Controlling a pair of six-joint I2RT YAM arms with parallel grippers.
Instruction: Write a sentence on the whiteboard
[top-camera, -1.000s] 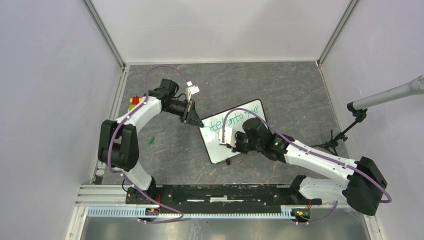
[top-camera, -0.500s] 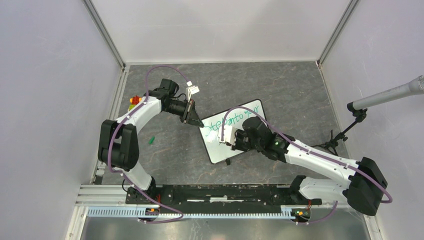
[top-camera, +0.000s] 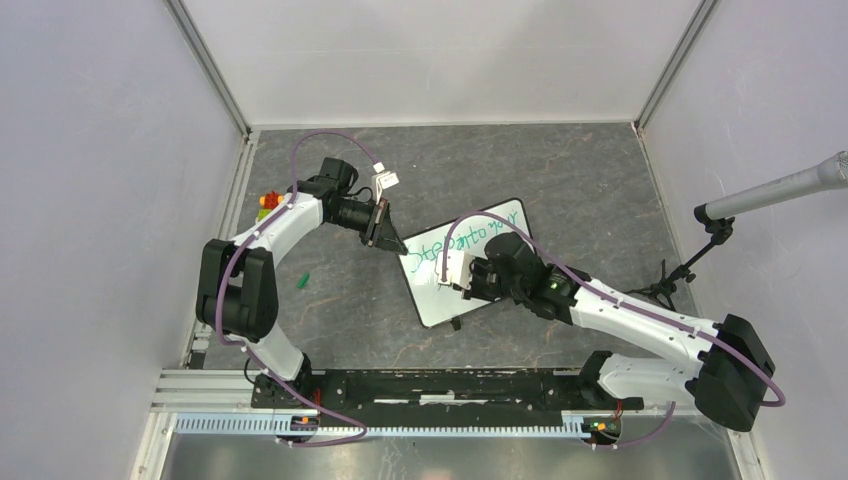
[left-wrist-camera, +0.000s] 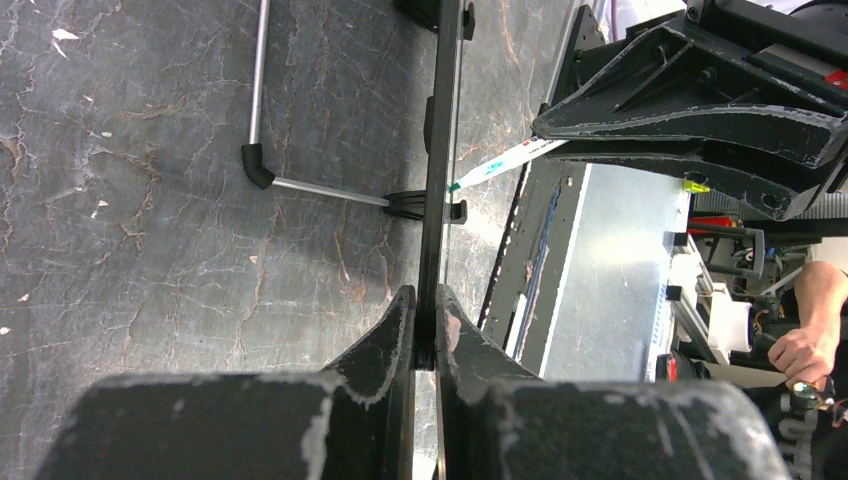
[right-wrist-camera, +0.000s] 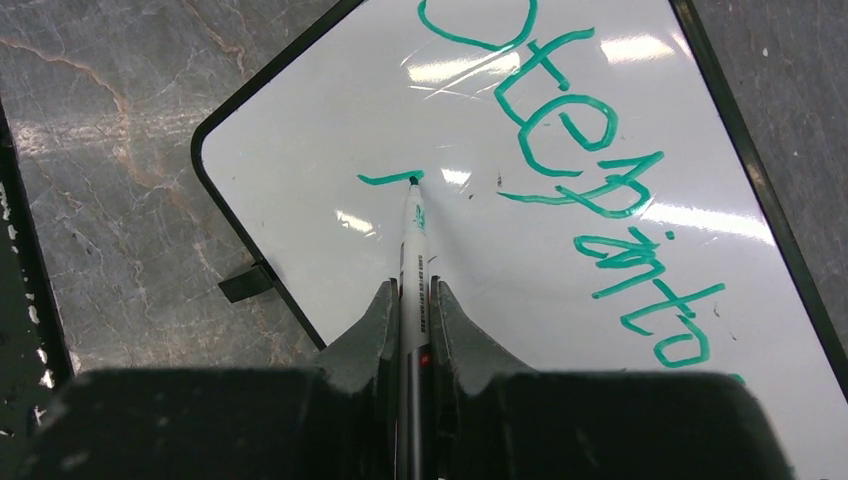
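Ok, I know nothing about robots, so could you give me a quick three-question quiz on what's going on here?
1. True or false: the left end effector is clamped on the edge of the whiteboard.
2. The marker held in the right end effector writes in: A red, B green, C black.
3. Fill the gap: the sentence starts with the word "____".
Key: 1 true; 2 B; 3 Step.
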